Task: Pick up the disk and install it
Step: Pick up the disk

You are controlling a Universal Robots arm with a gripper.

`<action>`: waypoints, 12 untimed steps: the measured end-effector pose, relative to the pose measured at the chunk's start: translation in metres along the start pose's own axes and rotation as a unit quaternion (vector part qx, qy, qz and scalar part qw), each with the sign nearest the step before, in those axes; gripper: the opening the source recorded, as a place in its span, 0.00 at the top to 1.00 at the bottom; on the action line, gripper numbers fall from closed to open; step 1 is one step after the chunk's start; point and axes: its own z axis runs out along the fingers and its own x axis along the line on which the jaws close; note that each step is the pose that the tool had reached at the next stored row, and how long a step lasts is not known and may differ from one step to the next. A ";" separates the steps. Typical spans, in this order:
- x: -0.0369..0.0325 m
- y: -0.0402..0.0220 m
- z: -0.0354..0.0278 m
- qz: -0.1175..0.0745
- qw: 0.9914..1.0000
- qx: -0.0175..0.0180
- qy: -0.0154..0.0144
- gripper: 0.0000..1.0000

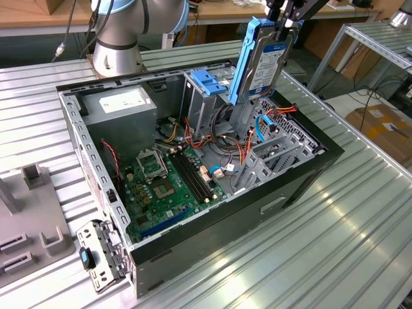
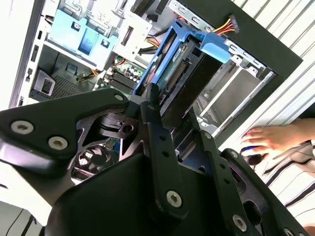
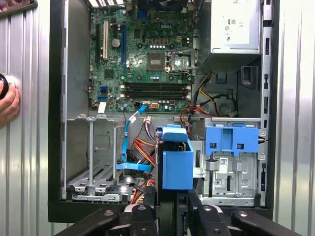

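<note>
The disk (image 1: 265,61) hangs on edge above the open computer case (image 1: 302,183), its white-and-blue label facing the exterior view's right and a blue rail (image 1: 243,61) along its side. My gripper (image 1: 282,24) is shut on the disk's upper end. In the first wrist view the disk's blue end (image 3: 177,164) sits between my fingers (image 3: 143,212), over the cables between the empty grey drive bay (image 3: 93,162) and the cage with the blue latch (image 3: 231,140). The second wrist view shows the disk (image 2: 170,66) edge-on past my fingers (image 2: 156,130).
Inside the case lie the green motherboard (image 1: 164,183), a grey power-supply box (image 1: 122,106) and orange and blue cables (image 1: 261,129). A person's hand (image 2: 275,140) rests on the ribbed metal table (image 1: 335,244) beside the case. The arm's base (image 1: 119,38) stands behind.
</note>
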 end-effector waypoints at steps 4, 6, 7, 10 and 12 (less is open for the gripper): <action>0.0000 -0.0007 0.0000 0.000 1.000 0.000 0.000 0.65; 0.0000 -0.0007 0.0000 0.000 1.000 0.000 0.000 0.65; 0.0000 -0.0007 0.0000 0.000 1.000 0.000 0.000 0.65; 0.0000 -0.0008 0.0000 0.000 1.000 0.000 0.000 0.65; 0.0006 -0.0008 0.0000 0.000 1.000 0.000 0.000 0.65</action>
